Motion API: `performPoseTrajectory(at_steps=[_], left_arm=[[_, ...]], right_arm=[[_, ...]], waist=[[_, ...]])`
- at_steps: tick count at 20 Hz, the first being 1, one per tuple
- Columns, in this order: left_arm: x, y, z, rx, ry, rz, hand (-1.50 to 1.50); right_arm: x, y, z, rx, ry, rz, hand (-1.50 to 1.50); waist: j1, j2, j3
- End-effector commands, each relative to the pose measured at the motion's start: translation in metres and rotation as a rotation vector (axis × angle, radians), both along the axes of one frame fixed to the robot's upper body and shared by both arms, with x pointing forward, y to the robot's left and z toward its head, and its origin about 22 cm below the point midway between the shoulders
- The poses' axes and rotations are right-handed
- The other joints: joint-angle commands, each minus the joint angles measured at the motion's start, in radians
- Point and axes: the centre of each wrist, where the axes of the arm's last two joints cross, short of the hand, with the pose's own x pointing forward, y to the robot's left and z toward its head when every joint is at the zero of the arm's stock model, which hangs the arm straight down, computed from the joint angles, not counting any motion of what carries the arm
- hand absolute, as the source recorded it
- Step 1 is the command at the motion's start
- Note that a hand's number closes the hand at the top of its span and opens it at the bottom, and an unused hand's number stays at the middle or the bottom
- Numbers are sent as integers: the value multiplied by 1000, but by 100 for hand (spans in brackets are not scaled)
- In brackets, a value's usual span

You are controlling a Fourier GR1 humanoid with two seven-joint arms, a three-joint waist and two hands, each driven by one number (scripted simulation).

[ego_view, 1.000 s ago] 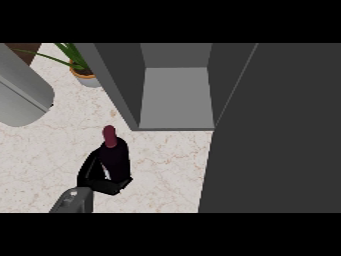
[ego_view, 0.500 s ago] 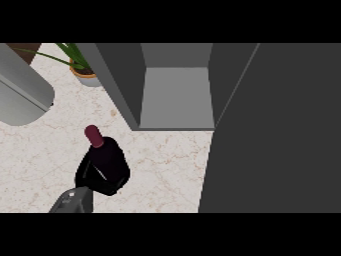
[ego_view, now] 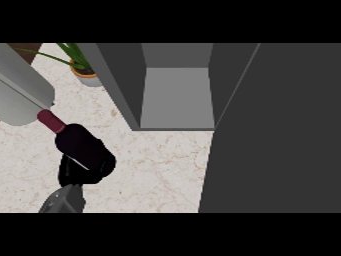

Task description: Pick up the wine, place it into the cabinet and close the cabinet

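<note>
Head view, looking steeply down on a pale marbled counter (ego_view: 158, 170); only one hand shows, entering from the lower left edge on a grey forearm; by position I take it for the left hand (ego_view: 81, 170), though the view is too cropped to be certain; the right hand is in no view.

The hand's black fingers are curled round the dark body of the wine bottle (ego_view: 81, 145); black on near-black, so the exact wrap of the fingers is hard to separate from the glass. The bottle is tilted, its maroon capped neck (ego_view: 51, 120) pointing up and to the left, toward a large pale grey cylinder (ego_view: 14, 95) at the left edge; neck tip looks just beside or touching it.

Judgement: the tilt follows from a side grasp on the body; gripping low on the widest part leaves the neck free and keeps the bottle's weight close to the palm.

Cabinet (ego_view: 174, 90): grey, compartment open toward the viewer, floor of it bare and lit; its dark door (ego_view: 284, 130) stands swung out to the right, filling that side of the view; open so the bottle can go in, the opening lying to the right of and beyond the bottle.

Potted plant (ego_view: 81, 67) sits by the cabinet's left wall, well apart from the hand.

Step in hand, as judged: carry phase; placement and closing not yet done.
</note>
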Motion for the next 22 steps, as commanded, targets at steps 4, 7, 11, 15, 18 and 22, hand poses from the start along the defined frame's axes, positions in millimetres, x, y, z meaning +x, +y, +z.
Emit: performPoseTrajectory(at_steps=[4,7,11,15,18,22], left_arm=[[0,-15,14,-19,-43,-57,150],[5,-31,39,28,-85,-92,150],[-5,-68,58,1,-55,-156,150],[-18,-94,67,6,-41,-164,150],[-23,-118,81,-8,-37,-160,150],[-13,-134,90,-27,5,-150,150]], right_arm=[[8,12,5,30,-10,40,-150],[-12,-9,8,42,-15,16,-150],[-8,-1,16,32,-3,24,-150],[-12,-3,18,47,-8,45,-150],[11,-10,3,47,-1,39,-150],[-5,-9,5,41,-5,35,-150]], waist=[[3,1,0],[4,-2,1],[4,-3,0],[1,-1,0],[1,0,0],[-3,0,0]])
